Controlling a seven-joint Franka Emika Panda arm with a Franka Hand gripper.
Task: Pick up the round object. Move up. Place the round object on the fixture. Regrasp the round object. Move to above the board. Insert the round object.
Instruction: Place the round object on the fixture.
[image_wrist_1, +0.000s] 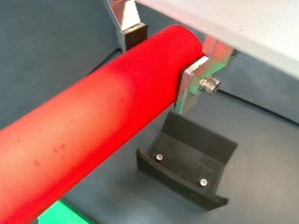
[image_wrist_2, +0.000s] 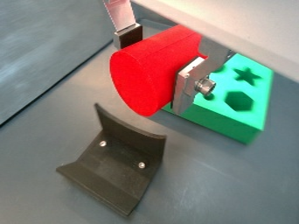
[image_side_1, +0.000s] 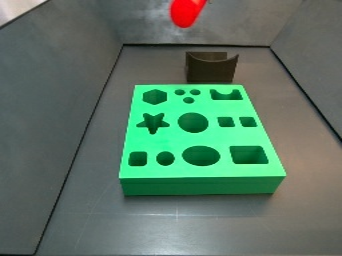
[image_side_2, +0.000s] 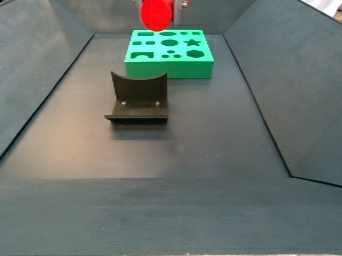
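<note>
Red cylinder peg (image_wrist_1: 100, 114), the round object of the task, is clamped crosswise in the hand (image_wrist_2: 162, 59), with a silver finger plate (image_wrist_1: 197, 77) pressed to each flank and most of its length sticking out to one side. In both side views the peg (image_side_1: 187, 12) hangs high in the air, well above everything else, which fits a lift before being set down. Below it in a wrist view sits the fixture (image_wrist_2: 114, 160), its curved notch empty and facing up, probably the next resting place, since a sideways hold would not suit pushing the peg endwise into a hole. Beyond lies the green board (image_side_1: 197, 141), its star, hexagon, round and square cut-outs all vacant. Whether the peg is exactly over the fixture (image_side_2: 136, 98) I cannot tell from these angles. Everything rests on a dark grey floor (image_side_2: 174, 190) enclosed by sloping dark walls.
</note>
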